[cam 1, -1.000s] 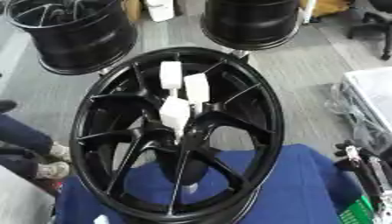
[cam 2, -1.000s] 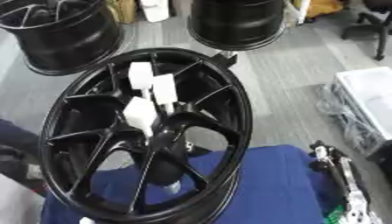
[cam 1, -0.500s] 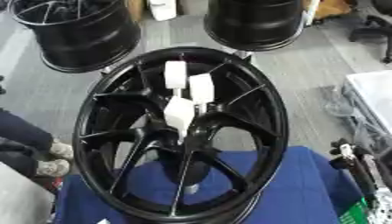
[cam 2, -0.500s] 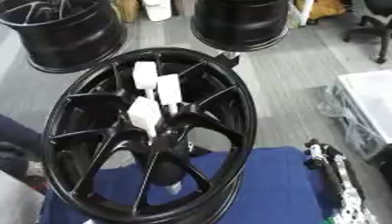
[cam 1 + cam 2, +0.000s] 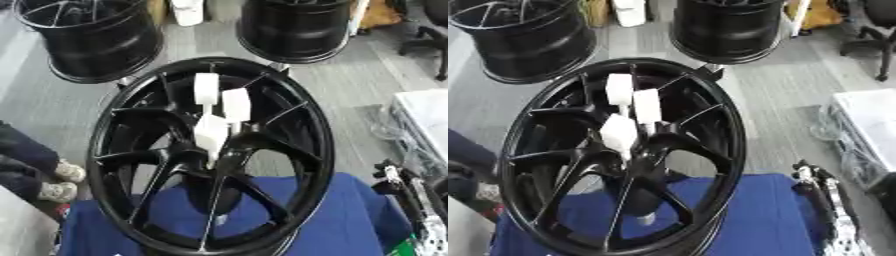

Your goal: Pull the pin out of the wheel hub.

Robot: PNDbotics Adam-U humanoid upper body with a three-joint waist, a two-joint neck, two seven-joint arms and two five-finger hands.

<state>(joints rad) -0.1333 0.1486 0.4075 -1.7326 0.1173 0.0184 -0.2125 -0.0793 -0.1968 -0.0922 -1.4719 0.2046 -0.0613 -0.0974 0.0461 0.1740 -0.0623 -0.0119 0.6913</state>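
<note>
A black wheel hub [image 5: 219, 165] is shown tilted, its lower rim resting on a blue cloth [image 5: 350, 220] that covers the surface. Three white pins [image 5: 210, 132] are seen standing out from the hub's centre, close together, two above and one nearer. The robot's right hand [image 5: 820, 187] is visible at the right edge of the cloth, apart from the hub; whether it is clenched or released cannot be told. Two further black rims [image 5: 96, 40] stand on the floor beyond.
</note>
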